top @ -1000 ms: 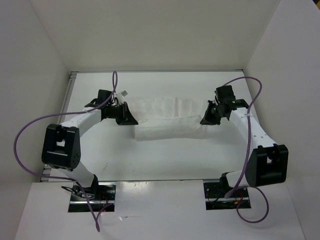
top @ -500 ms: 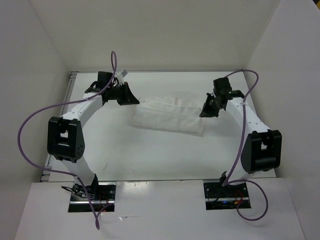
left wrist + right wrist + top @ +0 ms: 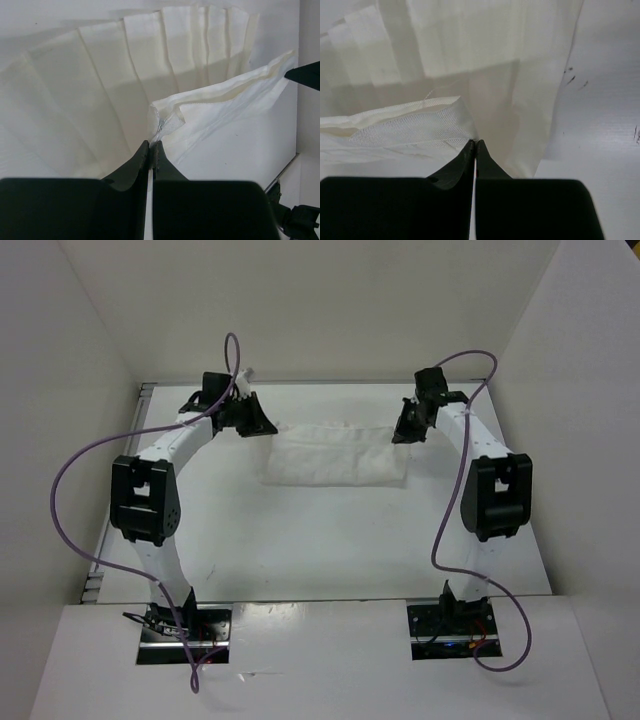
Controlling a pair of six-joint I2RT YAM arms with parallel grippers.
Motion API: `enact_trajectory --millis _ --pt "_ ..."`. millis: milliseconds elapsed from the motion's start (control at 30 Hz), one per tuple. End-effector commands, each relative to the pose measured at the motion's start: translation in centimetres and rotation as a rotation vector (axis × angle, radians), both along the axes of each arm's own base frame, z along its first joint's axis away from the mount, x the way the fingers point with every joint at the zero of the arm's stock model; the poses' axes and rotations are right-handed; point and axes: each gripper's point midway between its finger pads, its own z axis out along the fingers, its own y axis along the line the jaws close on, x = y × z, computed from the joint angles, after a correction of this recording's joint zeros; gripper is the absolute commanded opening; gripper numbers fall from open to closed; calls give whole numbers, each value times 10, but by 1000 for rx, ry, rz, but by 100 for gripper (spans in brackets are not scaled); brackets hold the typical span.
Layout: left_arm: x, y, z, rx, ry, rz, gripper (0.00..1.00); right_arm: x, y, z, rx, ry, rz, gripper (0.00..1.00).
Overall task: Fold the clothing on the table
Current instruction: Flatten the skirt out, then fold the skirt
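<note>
Left hand [image 3: 262,427] and right hand [image 3: 403,432] each clamp an upper corner of the clothing [image 3: 335,455], spread at upper centre of the tabletop [image 3: 320,540].

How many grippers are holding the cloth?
2. The left gripper pinches the cloth at its far left corner; the right gripper pinches its far right corner.
</note>
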Motion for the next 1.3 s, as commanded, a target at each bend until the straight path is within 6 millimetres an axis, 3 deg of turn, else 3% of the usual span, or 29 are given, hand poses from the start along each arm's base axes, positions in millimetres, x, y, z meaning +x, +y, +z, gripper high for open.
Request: enact_trajectory --millis 0,100,200,233,300,333,367,400,433,467,533,567,667,800,867,900,933,967,1000,1100,1133,1167,1233,1267 --pt "19 19 1 30 -20 82 2 39 -11 13 -44 -103 -8 0" --pt "19 19 1 30 -20 82 2 50 -7 27 -33 -129 22 0" --pt "10 18 -8 26 8 72 2 43 -8 31 -40 -119 29 0" --pt "5 17 -5 18 8 63 2 30 -7 20 -33 -76 37 0" --pt "-6 16 0 5 5 62 2 11 -3 28 -25 -79 52 0" --pt "-21 17 -14 4 53 69 2 -10 0 13 -28 -31 65 0" --pt "-29 18 0 -1 20 69 2 -23 3 31 -17 -66 62 0" --pt "-37 18 2 -17 26 83 2 -35 11 34 -16 -69 83 0" --pt "-48 19 18 -28 -3 88 2 -57 13 23 -13 -21 85 0" --pt "-62 21 9 -24 22 89 2 -70 18 43 3 -57 84 0" --pt "-79 24 26 -29 -3 103 2 -96 28 45 11 -32 106 0" --pt "-86 28 22 -12 15 120 2 -101 28 59 22 -61 97 0" --pt "-86 33 35 11 -20 142 2 -104 30 65 23 -65 93 0" --pt "-63 36 34 32 -42 133 2 -68 32 64 -8 -101 89 0" --pt "-32 35 35 41 -65 135 2 -44 33 65 -25 -141 82 0" --pt "-21 36 35 47 -68 143 2 -28 37 76 -18 -180 81 0" --pt "-8 35 18 59 -41 136 2 -13 38 61 -37 -158 83 0" --pt "12 35 35 58 -90 146 2 -2 38 60 -44 -167 77 0" --pt "23 38 15 83 -51 166 2 18 38 54 -45 -170 66 0" --pt "50 46 1 110 -35 202 2 53 41 60 -35 -228 54 0" --pt "55 45 -1 103 -28 209 2 62 42 44 -45 -205 62 0" --pt "60 51 -4 110 -26 226 2 74 43 55 -46 -240 55 0" --pt "67 55 -7 103 -19 243 2 82 44 39 -58 -203 64 0" --pt "69 53 -7 94 -20 233 2 87 47 50 -52 -224 79 0"
